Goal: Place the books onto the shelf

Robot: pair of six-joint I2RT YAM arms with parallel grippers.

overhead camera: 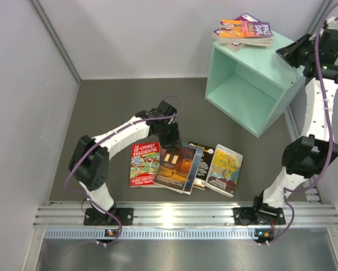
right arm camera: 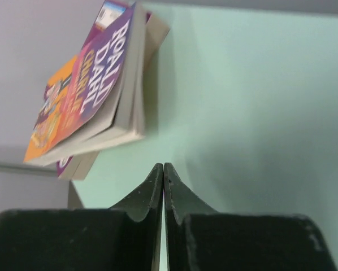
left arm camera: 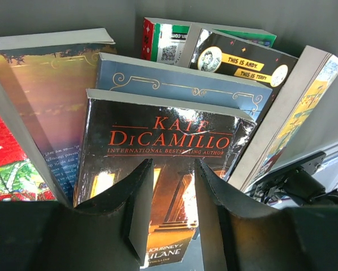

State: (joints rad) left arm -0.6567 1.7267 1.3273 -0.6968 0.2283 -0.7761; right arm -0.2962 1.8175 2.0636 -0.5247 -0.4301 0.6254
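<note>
On the dark table, just in front of the arms, several thin paperbacks (overhead camera: 186,167) lay flat in an overlapping row, well apart from the mint-green shelf (overhead camera: 237,100) at the far right. A small pile of books (overhead camera: 243,31), with a Roald Dahl title uppermost, rested on top of the shelf and not inside it.

The left gripper (left arm camera: 173,169) hovered low over the black Kate DiCamillo book (left arm camera: 169,141) with its jaws partly apart. Nothing was between them, and I could not tell if the fingertips touched the cover. The right gripper (right arm camera: 163,169) was beside the shelf's top face, near the pile, with its jaws pressed together on nothing.

These books were probably light but floppy, and their glossy covers looked slippery. A book lying flat offered no edge to pinch. The DiCamillo book lay partly over its neighbours, so its raised long edge seemed the best place to take hold. A grip near the spine would likely keep it from sagging or fanning open.
</note>
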